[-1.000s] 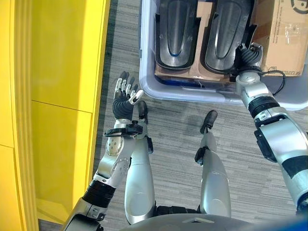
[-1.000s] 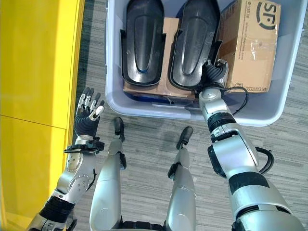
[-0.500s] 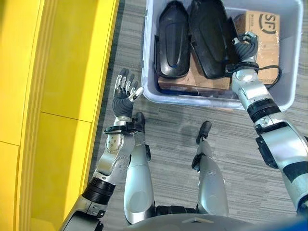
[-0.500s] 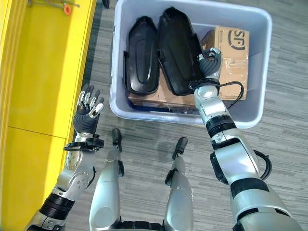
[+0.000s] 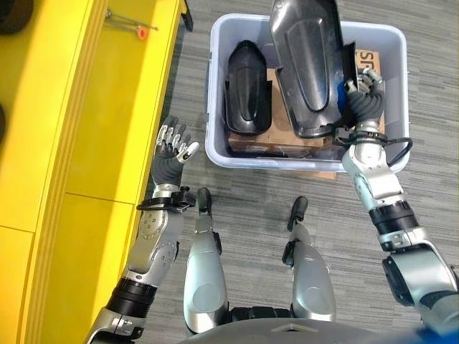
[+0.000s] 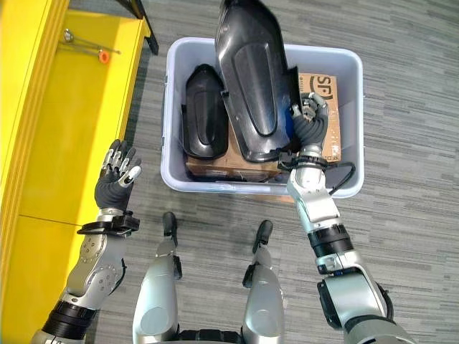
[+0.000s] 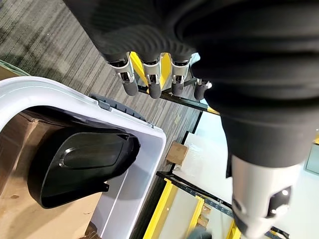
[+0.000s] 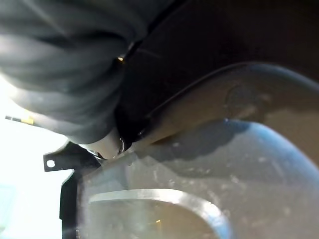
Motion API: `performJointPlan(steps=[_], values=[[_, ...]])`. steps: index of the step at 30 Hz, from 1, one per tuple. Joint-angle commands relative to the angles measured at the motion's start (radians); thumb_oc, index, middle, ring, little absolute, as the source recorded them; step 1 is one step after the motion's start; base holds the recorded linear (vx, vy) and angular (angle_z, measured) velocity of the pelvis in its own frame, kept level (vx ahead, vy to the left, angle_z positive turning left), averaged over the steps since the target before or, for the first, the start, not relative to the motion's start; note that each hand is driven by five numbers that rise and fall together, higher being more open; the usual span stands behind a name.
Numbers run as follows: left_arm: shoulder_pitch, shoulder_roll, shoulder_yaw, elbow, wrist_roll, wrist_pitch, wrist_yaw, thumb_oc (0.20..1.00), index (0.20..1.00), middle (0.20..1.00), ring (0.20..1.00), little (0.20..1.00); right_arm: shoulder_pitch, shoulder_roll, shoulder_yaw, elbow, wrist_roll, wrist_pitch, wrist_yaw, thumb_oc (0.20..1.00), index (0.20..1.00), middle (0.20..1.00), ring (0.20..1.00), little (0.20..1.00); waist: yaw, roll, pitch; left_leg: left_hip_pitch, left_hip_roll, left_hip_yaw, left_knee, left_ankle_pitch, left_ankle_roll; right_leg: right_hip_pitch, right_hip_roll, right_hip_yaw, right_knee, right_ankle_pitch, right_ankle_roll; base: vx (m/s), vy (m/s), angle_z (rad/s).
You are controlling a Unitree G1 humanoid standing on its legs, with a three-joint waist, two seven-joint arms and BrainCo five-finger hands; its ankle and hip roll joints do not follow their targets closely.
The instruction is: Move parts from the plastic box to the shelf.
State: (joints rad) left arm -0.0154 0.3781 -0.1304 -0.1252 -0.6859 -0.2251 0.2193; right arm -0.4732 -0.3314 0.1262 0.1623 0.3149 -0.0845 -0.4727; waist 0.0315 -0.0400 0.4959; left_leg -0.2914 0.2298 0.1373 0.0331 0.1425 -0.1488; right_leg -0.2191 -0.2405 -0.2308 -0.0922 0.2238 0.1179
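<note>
A grey plastic box (image 5: 215, 147) stands on a cardboard carton in front of me. My right hand (image 5: 364, 106) is shut on the lower edge of a long black moulded part (image 5: 307, 64), which is tilted up above the box; its glossy surface (image 8: 199, 174) looms close in the right wrist view. A second, smaller black part (image 5: 247, 97) lies in the box on brown cardboard (image 5: 267, 136), and it (image 7: 84, 164) shows past the fingers in the left wrist view. My left hand (image 5: 171, 149) is raised and open, between the box and the yellow shelf (image 5: 93, 107).
A cardboard carton (image 6: 324, 89) sits in the box's right side behind the held part. On the shelf top lies a thin metal tool with an orange piece (image 5: 133, 23). A black post (image 5: 188, 14) stands at the shelf's far corner. Grey carpet surrounds the box.
The right hand has lifted the larger black part up from its place beside the other one in the box. The camera has moved, so more of the box and shelf shows. The left hand stays open.
</note>
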Motion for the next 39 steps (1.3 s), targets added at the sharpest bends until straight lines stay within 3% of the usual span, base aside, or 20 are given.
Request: performJointPlan(steps=[1, 7, 11, 14, 16, 17, 18, 20, 21, 22, 24, 25, 28, 30, 31, 32, 33, 35, 37, 39], values=[[0.054, 0.013, 0.01, -0.043, 0.006, -0.014, -0.045, 1.0, 1.0, 1.0, 1.0, 1.0, 0.07, 0.009, -0.063, -0.092, 0.065, -0.108, 0.061, 0.2, 0.2, 0.2, 0.2, 0.2, -0.022, 0.021, -0.149, 0.047, 0.009, -0.007, 0.057, -0.088, 0.016, 0.059, -0.112, 0.018, 0.148, -0.19, 0.065, 0.03, -0.022, -0.04], [0.117, -0.005, 0.063, -0.026, 0.008, 0.002, -0.072, 1.0, 1.0, 1.0, 1.0, 1.0, 0.216, 0.045, -0.074, -0.158, 0.157, -0.115, 0.143, 0.2, 0.2, 0.2, 0.2, 0.2, -0.04, 0.035, -0.191, 0.12, 0.033, 0.002, 0.05, -0.088, 0.014, 0.086, -0.094, 0.033, 0.228, -0.26, 0.053, 0.02, -0.058, -0.07], [0.177, -0.022, 0.121, -0.008, 0.006, 0.018, -0.081, 1.0, 1.0, 1.0, 1.0, 1.0, 0.257, 0.051, -0.044, -0.193, 0.243, -0.112, 0.214, 0.2, 0.2, 0.2, 0.2, 0.2, -0.043, 0.053, -0.209, 0.205, 0.089, 0.0, 0.022, -0.056, 0.005, 0.085, -0.039, 0.061, 0.368, -0.358, 0.022, 0.0, -0.14, -0.05], [0.199, -0.037, 0.141, -0.003, 0.004, 0.023, -0.079, 1.0, 1.0, 1.0, 1.0, 1.0, 0.253, 0.045, -0.028, -0.203, 0.259, -0.108, 0.231, 0.2, 0.2, 0.2, 0.2, 0.2, -0.039, 0.059, -0.22, 0.227, 0.117, 0.001, 0.004, -0.032, 0.005, 0.068, -0.01, 0.07, 0.422, -0.389, 0.002, -0.03, -0.151, -0.14], [0.234, -0.07, 0.177, -0.01, 0.003, 0.024, -0.076, 1.0, 1.0, 1.0, 1.0, 1.0, 0.226, 0.027, 0.001, -0.226, 0.278, -0.108, 0.254, 0.2, 0.2, 0.2, 0.2, 0.2, -0.016, 0.067, -0.221, 0.245, 0.154, -0.023, -0.033, 0.042, -0.003, 0.041, 0.042, 0.074, 0.491, -0.441, -0.034, -0.1, -0.252, -0.17], [0.233, -0.071, 0.177, -0.01, 0.003, 0.025, -0.076, 1.0, 1.0, 1.0, 1.0, 1.0, 0.225, 0.027, 0.001, -0.226, 0.279, -0.108, 0.254, 0.2, 0.2, 0.2, 0.2, 0.2, -0.016, 0.07, -0.223, 0.241, 0.157, -0.023, -0.035, 0.045, -0.004, 0.039, 0.046, 0.073, 0.487, -0.437, -0.036, -0.11, -0.239, -0.16], [0.243, -0.08, 0.183, -0.01, 0.003, 0.024, -0.073, 1.0, 1.0, 1.0, 1.0, 1.0, 0.215, 0.02, 0.007, -0.233, 0.28, -0.109, 0.26, 0.2, 0.2, 0.2, 0.2, 0.2, -0.007, 0.075, -0.223, 0.236, 0.174, -0.038, -0.047, 0.096, -0.01, 0.031, 0.064, 0.067, 0.503, -0.448, -0.049, -0.11, -0.19, -0.15], [0.254, -0.096, 0.191, -0.016, 0.002, 0.025, -0.075, 1.0, 1.0, 1.0, 1.0, 1.0, 0.215, 0.003, 0.0, -0.255, 0.293, -0.114, 0.27, 0.2, 0.2, 0.2, 0.2, 0.2, 0.01, 0.083, -0.22, 0.202, 0.185, -0.059, -0.071, 0.197, -0.022, 0.029, 0.084, 0.027, 0.514, -0.477, -0.073, -0.17, -0.331, 0.01], [0.241, -0.104, 0.172, 0.001, 0.002, 0.027, -0.08, 1.0, 1.0, 1.0, 1.0, 1.0, 0.227, -0.022, -0.033, -0.277, 0.271, -0.126, 0.263, 0.2, 0.2, 0.2, 0.2, 0.2, 0.018, 0.073, -0.212, 0.163, 0.163, -0.018, -0.048, 0.227, -0.024, 0.059, 0.071, -0.032, 0.502, -0.507, -0.091, -0.2, -0.281, 0.27], [0.239, -0.103, 0.172, 0.001, 0.002, 0.027, -0.08, 1.0, 1.0, 1.0, 1.0, 1.0, 0.227, -0.022, -0.035, -0.279, 0.27, -0.126, 0.263, 0.2, 0.2, 0.2, 0.2, 0.2, 0.019, 0.081, -0.208, 0.149, 0.17, -0.014, -0.042, 0.238, -0.011, 0.053, 0.075, -0.045, 0.498, -0.487, -0.097, -0.18, -0.328, 0.8], [0.223, -0.102, 0.154, 0.017, 0.001, 0.029, -0.092, 1.0, 1.0, 1.0, 1.0, 1.0, 0.245, -0.033, -0.053, -0.278, 0.276, -0.134, 0.261, 0.2, 0.2, 0.2, 0.2, 0.2, 0.016, 0.06, -0.204, 0.143, 0.124, 0.006, 0.105, 0.126, -0.003, 0.067, 0.052, -0.083, 0.492, -0.495, -0.109, -0.21, -0.305, 1.41], [0.213, -0.103, 0.14, 0.023, -0.01, 0.031, -0.103, 1.0, 1.0, 1.0, 1.0, 1.0, 0.258, -0.038, -0.062, -0.289, 0.266, -0.134, 0.262, 0.2, 0.2, 0.2, 0.2, 0.2, 0.008, 0.053, -0.202, 0.133, 0.097, 0.01, 0.226, 0.027, 0.02, 0.081, 0.042, -0.115, 0.472, -0.474, -0.116, -0.29, -0.359, 1.4], [0.196, -0.117, 0.125, 0.014, -0.017, 0.036, -0.119, 1.0, 1.0, 1.0, 1.0, 1.0, 0.322, -0.016, -0.084, -0.299, 0.283, -0.138, 0.275, 0.2, 0.2, 0.2, 0.2, 0.2, -0.028, 0.041, -0.233, 0.188, 0.076, 0.055, 0.433, -0.103, 0.04, 0.114, 0.031, -0.205, 0.416, -0.446, -0.141, -0.17, -0.185, 1.43], [0.186, -0.115, 0.131, 0.005, 0.004, 0.038, -0.123, 1.0, 1.0, 1.0, 1.0, 1.0, 0.364, 0.007, -0.097, -0.301, 0.305, -0.127, 0.288, 0.2, 0.2, 0.2, 0.2, 0.2, -0.047, 0.05, -0.269, 0.275, 0.028, 0.036, 0.437, -0.172, 0.04, 0.123, 0.025, -0.253, 0.395, -0.429, -0.136, -0.07, 0.023, 1.29], [0.182, -0.114, 0.133, 0.003, 0.017, 0.039, -0.123, 1.0, 1.0, 1.0, 1.0, 1.0, 0.382, 0.011, -0.106, -0.305, 0.302, -0.123, 0.292, 0.2, 0.2, 0.2, 0.2, 0.2, -0.057, 0.056, -0.284, 0.318, 0.01, 0.035, 0.392, -0.197, 0.045, 0.124, 0.018, -0.275, 0.393, -0.418, -0.13, -0.1, 0.196, 0.81], [0.178, -0.116, 0.136, -0.001, 0.02, 0.039, -0.12, 1.0, 1.0, 1.0, 1.0, 1.0, 0.41, 0.028, -0.123, -0.31, 0.319, -0.123, 0.295, 0.2, 0.2, 0.2, 0.2, 0.2, -0.078, 0.067, -0.309, 0.395, -0.015, 0.047, 0.279, -0.267, 0.064, 0.111, -0.001, -0.308, 0.403, -0.393, -0.108, -0.07, 0.176, 0.71], [0.18, -0.116, 0.135, -0.002, 0.02, 0.039, -0.12, 1.0, 1.0, 1.0, 1.0, 1.0, 0.413, 0.027, -0.123, -0.311, 0.32, -0.123, 0.296, 0.2, 0.2, 0.2, 0.2, 0.2, -0.08, 0.067, -0.31, 0.402, -0.018, 0.048, 0.271, -0.265, 0.066, 0.114, -0.004, -0.309, 0.404, -0.393, -0.105, -0.14, 0.223, 0.67], [0.19, -0.112, 0.132, -0.001, 0.021, 0.051, -0.142, 1.0, 1.0, 1.0, 1.0, 1.0, 0.478, 0.046, -0.19, -0.345, 0.33, -0.13, 0.295, 0.2, 0.2, 0.2, 0.2, 0.2, -0.108, 0.085, -0.332, 0.443, 0.017, 0.104, 0.073, -0.246, 0.053, 0.107, -0.056, -0.366, 0.429, -0.366, -0.083, -0.12, 0.28, 1.18], [0.203, -0.108, 0.137, -0.005, 0.035, 0.048, -0.138, 1.0, 1.0, 1.0, 1.0, 1.0, 0.481, 0.05, -0.177, -0.347, 0.339, -0.123, 0.301, 0.2, 0.2, 0.2, 0.2, 0.2, -0.104, 0.084, -0.331, 0.449, 0.0, 0.08, 0.061, -0.257, 0.061, 0.11, -0.068, -0.366, 0.434, -0.357, -0.072, -0.05, 0.204, 1.26], [0.233, -0.112, 0.178, -0.014, 0.042, 0.048, -0.132, 1.0, 1.0, 1.0, 1.0, 1.0, 0.489, 0.062, -0.188, -0.358, 0.357, -0.117, 0.319, 0.2, 0.2, 0.2, 0.2, 0.2, -0.081, 0.071, -0.328, 0.437, -0.026, 0.074, 0.051, -0.277, 0.073, 0.134, -0.107, -0.385, 0.404, -0.299, -0.041, -0.04, 0.173, 0.26]])
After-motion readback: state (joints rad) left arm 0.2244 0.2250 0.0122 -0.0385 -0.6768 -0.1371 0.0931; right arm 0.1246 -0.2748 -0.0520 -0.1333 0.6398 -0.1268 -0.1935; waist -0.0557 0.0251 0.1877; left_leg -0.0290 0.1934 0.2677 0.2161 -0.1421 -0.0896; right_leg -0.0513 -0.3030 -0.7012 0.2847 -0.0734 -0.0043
